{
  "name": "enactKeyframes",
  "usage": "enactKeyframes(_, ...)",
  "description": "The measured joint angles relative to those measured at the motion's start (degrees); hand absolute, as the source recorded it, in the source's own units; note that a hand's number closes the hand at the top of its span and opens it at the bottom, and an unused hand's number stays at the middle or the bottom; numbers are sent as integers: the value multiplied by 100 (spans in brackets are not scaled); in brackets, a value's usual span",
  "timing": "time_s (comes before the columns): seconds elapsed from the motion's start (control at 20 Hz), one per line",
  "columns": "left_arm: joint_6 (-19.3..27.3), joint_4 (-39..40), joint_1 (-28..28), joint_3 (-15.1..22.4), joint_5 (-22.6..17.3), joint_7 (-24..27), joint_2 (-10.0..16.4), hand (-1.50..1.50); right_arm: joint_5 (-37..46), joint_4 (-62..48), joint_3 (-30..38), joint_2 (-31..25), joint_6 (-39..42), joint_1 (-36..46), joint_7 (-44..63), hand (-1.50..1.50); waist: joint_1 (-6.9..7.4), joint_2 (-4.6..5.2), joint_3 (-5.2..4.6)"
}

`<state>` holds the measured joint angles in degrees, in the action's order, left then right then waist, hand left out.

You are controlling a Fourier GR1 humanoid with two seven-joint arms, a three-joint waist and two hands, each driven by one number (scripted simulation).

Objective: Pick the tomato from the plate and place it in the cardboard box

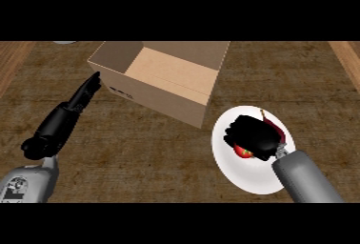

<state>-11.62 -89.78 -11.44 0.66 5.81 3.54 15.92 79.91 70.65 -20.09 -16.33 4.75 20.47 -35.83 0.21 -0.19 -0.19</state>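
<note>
On the right side of the tabletop (pixel 141 157) there's a white plate (pixel 253 183), and the right hand (pixel 252 133) is parked right on top of it. Its fingers (pixel 235 131) are curled down around the tomato (pixel 244 152), so honestly you only get a little sliver of red with a bit of green peeking out from under the hand's lower left edge. The tomato sits on the plate, roughly in the middle of it, mostly hidden by the hand. The grey right forearm (pixel 306 178) comes in from the lower right, over the plate's rim.

The cardboard box (pixel 158 97) is up and to the left of the plate, near it but not touching, top open, turned a bit so one corner points toward the plate.

Over on the left, the left hand (pixel 60 121) is stretched out flat, fingers straight and together, holding nothing, with the tips just beside the box's left corner. Can't tell if they actually touch it. The left forearm (pixel 28 183) shows at the bottom left corner.
</note>
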Motion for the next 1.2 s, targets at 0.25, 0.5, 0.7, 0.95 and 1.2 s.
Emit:
enactKeyframes(0.25,-50,66,-183,117,33,12,-85,0,-184,-24,-664,1043,620,439,1215,150,259,49,-5)
enactKeyframes(0.5,-153,113,-382,320,50,37,-193,0,-1052,-8,-1166,1450,771,923,2393,150,681,128,21)
enactKeyframes(0.7,-203,156,-511,444,65,1,-279,0,-1681,76,-1548,1564,499,1566,3301,150,859,131,23)
enactKeyframes(0.95,-184,335,-640,477,126,38,-332,0,-2386,191,-1987,1613,67,2535,4399,150,876,119,13)
enactKeyframes(1.2,-186,472,-725,414,131,31,-308,0,-3038,258,-1898,1627,-552,3353,5709,150,794,88,6)
